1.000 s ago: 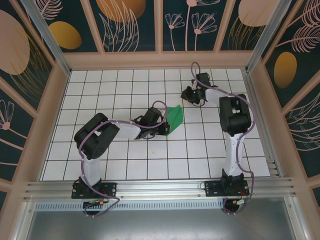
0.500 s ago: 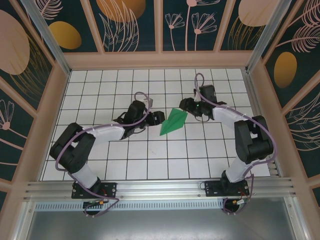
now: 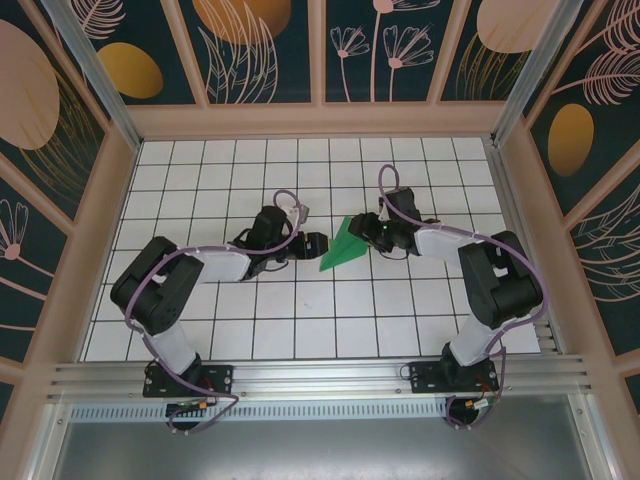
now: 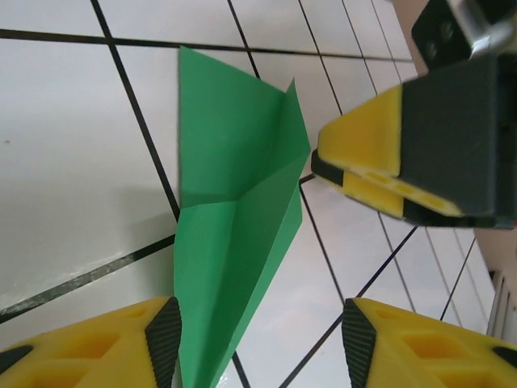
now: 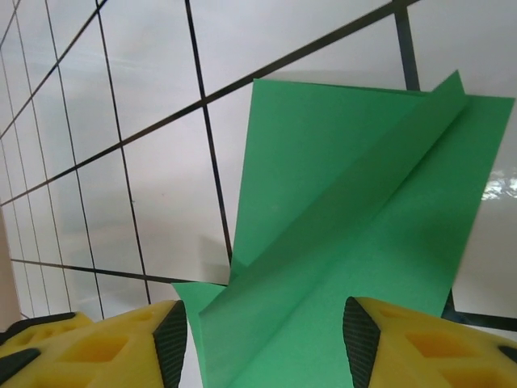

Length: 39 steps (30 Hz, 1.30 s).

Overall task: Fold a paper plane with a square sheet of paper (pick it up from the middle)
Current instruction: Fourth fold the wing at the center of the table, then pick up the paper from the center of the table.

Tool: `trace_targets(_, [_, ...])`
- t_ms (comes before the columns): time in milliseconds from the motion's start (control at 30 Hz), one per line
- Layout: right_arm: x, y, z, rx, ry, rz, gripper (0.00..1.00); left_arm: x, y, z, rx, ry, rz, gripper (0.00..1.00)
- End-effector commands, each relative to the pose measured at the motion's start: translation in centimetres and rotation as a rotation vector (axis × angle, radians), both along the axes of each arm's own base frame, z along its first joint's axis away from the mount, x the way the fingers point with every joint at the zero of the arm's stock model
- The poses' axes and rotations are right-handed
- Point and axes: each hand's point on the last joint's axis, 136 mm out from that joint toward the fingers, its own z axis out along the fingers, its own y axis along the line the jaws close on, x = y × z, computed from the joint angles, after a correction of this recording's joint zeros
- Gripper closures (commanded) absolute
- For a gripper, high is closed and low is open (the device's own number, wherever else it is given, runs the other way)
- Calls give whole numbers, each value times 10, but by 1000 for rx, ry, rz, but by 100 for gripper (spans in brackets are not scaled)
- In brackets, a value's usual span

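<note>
Left gripper (image 3: 321, 243) is open, I can see daylight between its yellow pads in the left wrist view, with the narrow end of the paper plane (image 4: 234, 210) running in alongside one pad and the other pad well clear of it. Right gripper (image 3: 363, 229), same story: jaws apart, hovering at the wide end, the green paper (image 5: 339, 226) lying flat on the table (image 3: 300, 310) beneath the gap. Nothing is being held on either side.

So where are we? The plane (image 3: 343, 245) sits mid-table as a slim dart, centre crease visible. I read this as the late stage: the folds are in, and what's left is sharpening a crease or lifting the finished piece.

Next move, as I judge it, wants one gripper to steady the paper while the other closes on the raised centre ridge. Flat thin paper gives the fingers little to bite, so the approach needs to be low and gentle.

Both arms reach inward, low over the tiles, elbows bent outward, the two wrists facing each other across the plane.
</note>
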Motion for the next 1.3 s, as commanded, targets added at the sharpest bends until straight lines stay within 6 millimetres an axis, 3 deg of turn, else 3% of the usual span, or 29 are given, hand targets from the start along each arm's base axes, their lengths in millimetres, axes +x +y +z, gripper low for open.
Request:
trace_targets(0, [7,0,6,37,-6,-43,42,-4,-14,2,25,-74,-111,45])
trace_targets(167, [9,5,9,82,-2,-42,40,-6,-27,-18,148,-109,-164,49])
trace_targets(400, [10,3,10,71,23,-63,40,-2,-29,-50,292,-124,-190,58])
trace_targets(600, [10,-5,17,70,12,-93,40,10,-38,-53,318,-157,-200,65])
trace_targets(733, [9,-15,33,86,-46,-113,40,10,-43,-50,291,-159,-212,77])
trace_targets(933, [2,-27,56,107,-163,-98,39,11,-57,-9,113,-146,-192,95])
trace_targets(1100, [-6,-21,72,186,-221,-31,39,21,-55,51,-116,-132,-125,100])
trace_targets(1267, [-7,-8,100,274,-267,26,39,19,-44,84,-274,-77,-83,100])
